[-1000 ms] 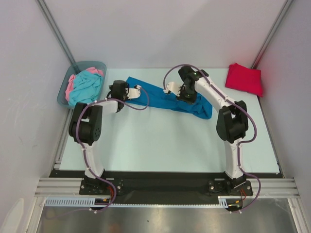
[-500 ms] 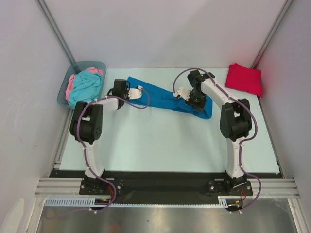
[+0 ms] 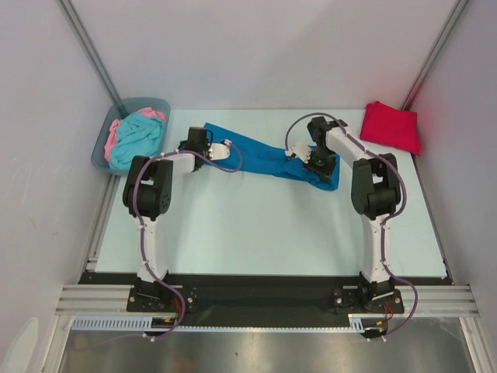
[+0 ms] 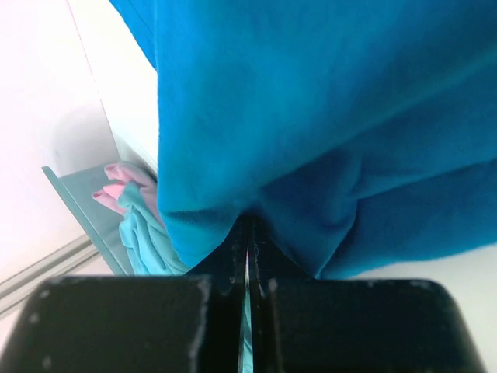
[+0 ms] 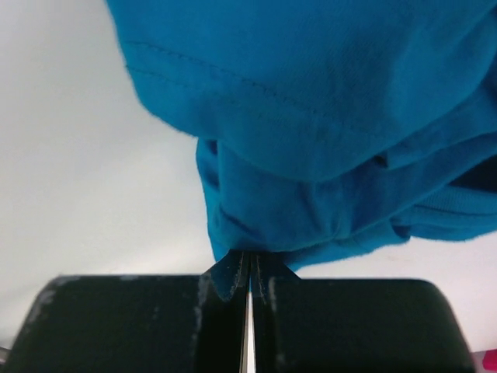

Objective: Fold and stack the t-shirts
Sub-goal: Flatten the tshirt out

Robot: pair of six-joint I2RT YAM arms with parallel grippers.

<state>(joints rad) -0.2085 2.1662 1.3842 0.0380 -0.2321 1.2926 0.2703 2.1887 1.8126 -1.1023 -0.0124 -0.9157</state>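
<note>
your left pincer (image 4: 248, 235) is pressed together on a pucker of cloth at the left end of the deep blue t-shirt (image 3: 256, 155). your right pincer (image 5: 248, 263) is nipped shut on the bunched edge at its right end. the shirt lies crumpled in a long band across the far half of the table (image 3: 256, 233), between the two arms. the red t-shirt (image 3: 390, 126) sits folded in the far right corner. the turquoise t-shirt (image 3: 138, 140) and pink t-shirt (image 3: 114, 134) are heaped in the bin (image 3: 140, 101) at the far left.

expect the blue cloth to be light, limp and thin: it will likely sag and fold on itself between your grips, and a small pinch may slip. i'd take it at the hem or shoulder seams, where the fabric is doubled.
</note>
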